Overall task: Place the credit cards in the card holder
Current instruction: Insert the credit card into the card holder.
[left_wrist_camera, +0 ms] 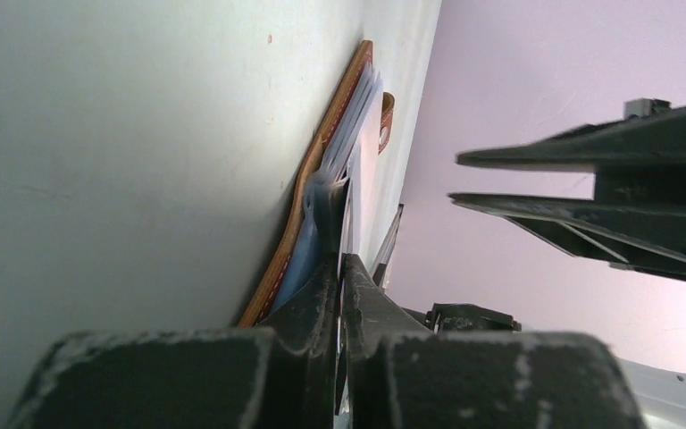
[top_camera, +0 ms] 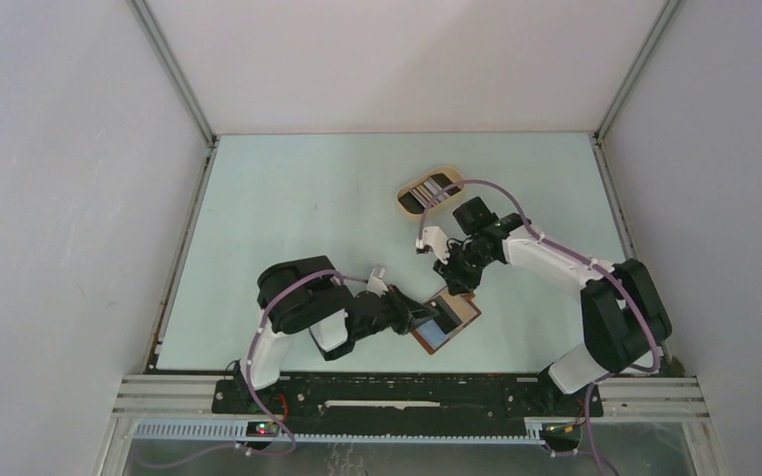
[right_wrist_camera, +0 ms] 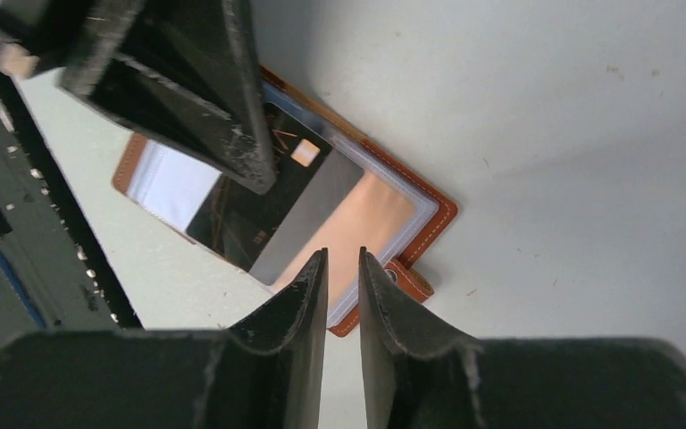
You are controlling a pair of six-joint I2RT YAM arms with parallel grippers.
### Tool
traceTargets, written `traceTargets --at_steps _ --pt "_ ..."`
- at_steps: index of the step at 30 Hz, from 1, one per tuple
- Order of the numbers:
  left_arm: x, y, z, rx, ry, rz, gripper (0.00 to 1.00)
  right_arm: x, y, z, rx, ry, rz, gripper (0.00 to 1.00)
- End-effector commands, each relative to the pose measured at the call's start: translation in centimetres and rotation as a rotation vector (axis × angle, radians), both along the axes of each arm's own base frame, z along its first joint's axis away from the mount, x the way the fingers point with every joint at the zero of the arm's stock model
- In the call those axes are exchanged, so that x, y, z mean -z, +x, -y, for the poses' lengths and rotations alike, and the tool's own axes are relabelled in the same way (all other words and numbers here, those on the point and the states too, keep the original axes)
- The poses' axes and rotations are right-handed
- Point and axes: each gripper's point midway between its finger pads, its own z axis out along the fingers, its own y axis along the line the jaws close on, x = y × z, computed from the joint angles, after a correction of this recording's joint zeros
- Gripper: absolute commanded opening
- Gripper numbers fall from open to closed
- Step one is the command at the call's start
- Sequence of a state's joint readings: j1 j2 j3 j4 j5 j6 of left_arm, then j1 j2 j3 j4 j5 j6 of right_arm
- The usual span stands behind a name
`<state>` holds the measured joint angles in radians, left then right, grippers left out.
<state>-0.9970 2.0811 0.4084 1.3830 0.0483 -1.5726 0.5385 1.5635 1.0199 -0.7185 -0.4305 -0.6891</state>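
The card holder (top_camera: 462,311) lies open on the table near the front, reddish-brown with clear sleeves; it also shows in the right wrist view (right_wrist_camera: 384,210). A black card (right_wrist_camera: 241,214) with a gold chip lies in its sleeves. My left gripper (top_camera: 419,319) is shut on a clear sleeve at the holder's left edge, seen edge-on in the left wrist view (left_wrist_camera: 341,259). My right gripper (top_camera: 453,281) hovers just above the holder's far edge (right_wrist_camera: 343,255), jaws a narrow gap apart with nothing between them. More cards (top_camera: 427,190) lie in the tray.
A beige oval tray (top_camera: 444,173) stands behind the right gripper, mid-table. The holder's closing tab (right_wrist_camera: 408,279) sticks out at its right edge. The left gripper's fingers (right_wrist_camera: 188,89) cross the right wrist view. White walls enclose the table.
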Motion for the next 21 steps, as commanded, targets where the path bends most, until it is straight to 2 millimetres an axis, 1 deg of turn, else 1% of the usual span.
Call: traceTargets --at_steps 1,5,6,8,9,10,11,14,16,21 --pt "0.1 -0.1 0.7 0.015 -0.003 -0.004 0.08 -3.1 -1.8 -1.5 -0.107 0.134 0.034 0.25" --pt "0.0 -0.1 0.7 0.017 -0.008 0.000 0.09 -4.6 -4.8 -2.6 -0.277 0.249 0.074 0.18" --pt "0.0 -0.2 0.7 0.017 -0.009 0.001 0.09 -4.9 -5.7 -3.0 -0.332 0.267 0.096 0.15" --pt "-0.1 -0.2 0.7 0.018 -0.012 0.002 0.10 -4.6 -6.9 -3.6 -0.422 0.277 0.138 0.07" --pt "-0.1 -0.2 0.7 0.019 -0.012 0.004 0.10 -4.2 -7.5 -3.7 -0.468 0.271 0.154 0.03" --pt "-0.1 -0.2 0.7 0.020 -0.011 0.004 0.10 -3.7 -8.0 -3.8 -0.514 0.260 0.169 0.00" --pt "-0.1 -0.2 0.7 0.020 -0.011 0.003 0.11 -3.1 -8.4 -4.0 -0.549 0.245 0.181 0.00" --pt "-0.1 -0.2 0.7 0.020 -0.013 0.005 0.12 -1.8 -9.1 -4.8 -0.597 0.202 0.197 0.00" --pt "-0.1 -0.2 0.7 0.021 -0.013 0.005 0.13 -1.1 -9.2 -5.3 -0.606 0.162 0.207 0.00" --pt "-0.1 -0.2 0.7 0.023 -0.013 0.008 0.14 0.8 -8.6 -5.7 -0.602 0.063 0.241 0.00"
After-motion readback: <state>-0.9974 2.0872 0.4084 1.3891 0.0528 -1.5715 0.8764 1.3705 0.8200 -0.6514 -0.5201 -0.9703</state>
